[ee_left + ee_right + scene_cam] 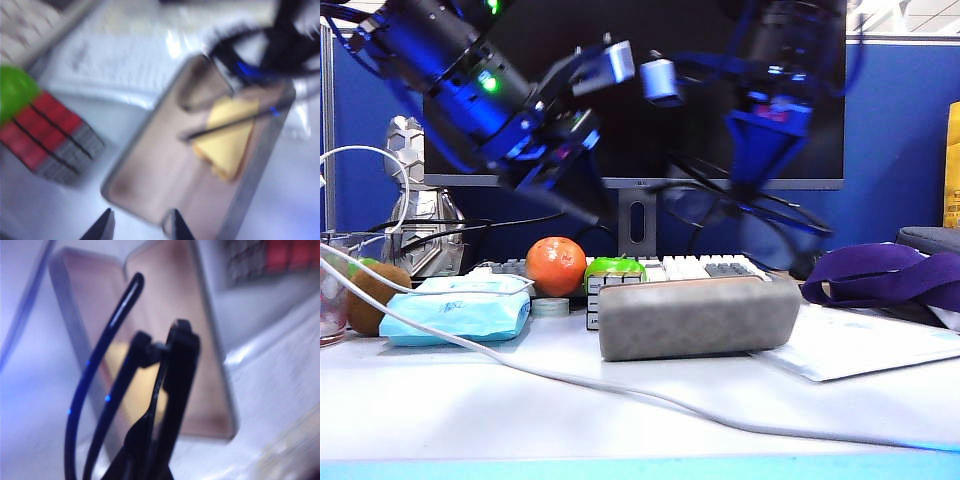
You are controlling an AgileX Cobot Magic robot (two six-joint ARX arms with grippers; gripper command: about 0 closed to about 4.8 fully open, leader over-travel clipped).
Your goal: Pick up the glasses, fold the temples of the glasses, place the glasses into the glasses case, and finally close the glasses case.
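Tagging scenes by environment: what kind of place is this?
Likely an office desk: a monitor stands behind a keyboard, with a blue partition wall at the back and papers on the table.

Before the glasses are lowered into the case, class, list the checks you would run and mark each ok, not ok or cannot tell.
1. Glasses case open, lining showing: ok.
2. Right gripper shut on the glasses, held above the case: ok.
3. Both temples folded flat: cannot tell, the pictures are blurred.
4. Left gripper open and holding nothing, near the case's edge: ok.
5. Case interior free: not ok, a yellow cloth lies inside.
6. Puzzle cube beside the case, apart from it: ok.
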